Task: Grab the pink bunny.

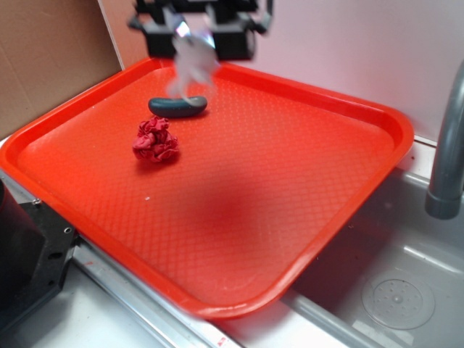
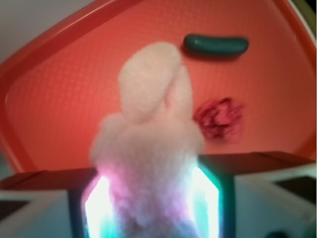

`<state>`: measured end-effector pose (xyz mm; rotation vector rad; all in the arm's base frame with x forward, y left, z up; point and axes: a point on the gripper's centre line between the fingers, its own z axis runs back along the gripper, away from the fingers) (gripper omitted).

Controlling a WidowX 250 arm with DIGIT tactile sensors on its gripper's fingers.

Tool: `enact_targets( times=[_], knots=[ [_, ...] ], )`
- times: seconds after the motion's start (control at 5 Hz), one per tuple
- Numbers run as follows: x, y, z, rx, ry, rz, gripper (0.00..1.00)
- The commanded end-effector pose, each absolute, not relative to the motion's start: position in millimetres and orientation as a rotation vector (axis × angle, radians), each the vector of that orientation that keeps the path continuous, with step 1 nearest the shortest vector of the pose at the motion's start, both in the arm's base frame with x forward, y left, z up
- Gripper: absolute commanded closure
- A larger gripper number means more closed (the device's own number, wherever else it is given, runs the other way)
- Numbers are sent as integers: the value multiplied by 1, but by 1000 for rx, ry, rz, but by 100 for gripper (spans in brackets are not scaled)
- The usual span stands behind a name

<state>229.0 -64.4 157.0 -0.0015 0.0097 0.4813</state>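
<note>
The fingers (image 2: pixel 44 198) are clamped on the pink bunny (image 2: pixel 148 148), one pressing in from each side of its soft body, and the wrist view shows the plush bulging out between them with its rounded head or ears sticking forward past the tips. The grip looks to sit low on the body, which would explain why the top flops free instead of standing stiff. From across the room the gripper (image 1: pixel 196 36) is up near the top of the picture, over the far edge of the red tray (image 1: pixel 348 116), and the bunny hangs below it as a pale blurred shape, clear of the tray floor; I'd judge it is being carried, and the blur suggests motion, though I can't say which way. Just beneath it on the tray lies the dark green sausage-shaped object (image 1: pixel 177 106), and a little nearer me the red ruffled fabric ball (image 1: pixel 155 141), the two close together but apart. Both lie flat on the tray, off to the side of where the bunny hangs. The tray sits tilted across a sink (image 1: pixel 406 283), with a grey tap (image 1: pixel 446 145) at the right. The grab itself seems done.
</note>
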Motion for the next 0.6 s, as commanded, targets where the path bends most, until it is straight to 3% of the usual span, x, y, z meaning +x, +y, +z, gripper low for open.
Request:
enact_targets(
  times=[0.0, 0.2, 0.4],
  knots=[
    [226, -4, 221, -123, -70, 161, 100],
    [219, 7, 226, -133, -103, 166, 100],
    [223, 5, 218, -72, -95, 204, 100]
  ],
)
